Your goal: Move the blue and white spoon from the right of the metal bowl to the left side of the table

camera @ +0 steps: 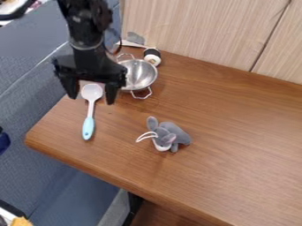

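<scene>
Pincer: the pincer hangs over the table's far left part, its two fingers spread wide with a gap between them and nothing in their hold; whether either tip touches the wood, I cannot tell.
Spoon: the spoon lies on the left end of the table, its white head far, seen between the fingers, and its pale blue handle pointing near.
Spoon's feel: probably light and fairly stiff, likely plastic; the smooth handle may slip or swivel in a loose grip.
Spoon's hold: the neck just near of the head looks best, one finger on each side, since it is slim and probably close to the balance point. The far end of the head is broad and rounded, so a pinch there could slide off; a hold at the handle's near tip would let the head droop.
Bowl: the metal bowl with wire loops sits just right of the pincer; it is likely thin, rigid and slick, easier to take by its rim or the near loop.
Bottle: what looks like a bottle, black and white, is beside the bowl's far right side.
Mouse: the grey mouse is nearer and farther right, apart from the spoon; it looks soft, light and squashable, best held round the body.
</scene>
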`<state>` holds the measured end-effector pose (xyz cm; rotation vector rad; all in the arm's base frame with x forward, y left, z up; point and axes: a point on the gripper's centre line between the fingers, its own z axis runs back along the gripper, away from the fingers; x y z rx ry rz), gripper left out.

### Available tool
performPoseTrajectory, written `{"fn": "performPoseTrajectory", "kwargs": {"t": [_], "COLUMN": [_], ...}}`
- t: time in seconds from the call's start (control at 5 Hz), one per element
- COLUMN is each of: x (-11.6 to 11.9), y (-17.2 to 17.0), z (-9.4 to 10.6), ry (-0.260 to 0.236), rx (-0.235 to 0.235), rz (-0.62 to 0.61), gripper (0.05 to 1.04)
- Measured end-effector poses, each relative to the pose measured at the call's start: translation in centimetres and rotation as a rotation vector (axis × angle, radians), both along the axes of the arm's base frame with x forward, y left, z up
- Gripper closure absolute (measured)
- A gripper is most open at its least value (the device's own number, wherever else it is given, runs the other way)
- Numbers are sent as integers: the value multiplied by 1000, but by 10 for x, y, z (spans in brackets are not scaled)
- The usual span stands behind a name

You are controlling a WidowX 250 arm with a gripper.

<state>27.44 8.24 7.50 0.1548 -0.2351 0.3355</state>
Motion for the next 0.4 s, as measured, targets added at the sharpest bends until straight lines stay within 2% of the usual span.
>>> {"fn": "performPoseTrajectory", "kwargs": {"t": [0.4], "x": [1], "y": [0], "z": [2], "ry": [-6], "rx": [1], "rz": [0], "gripper": [83]}}
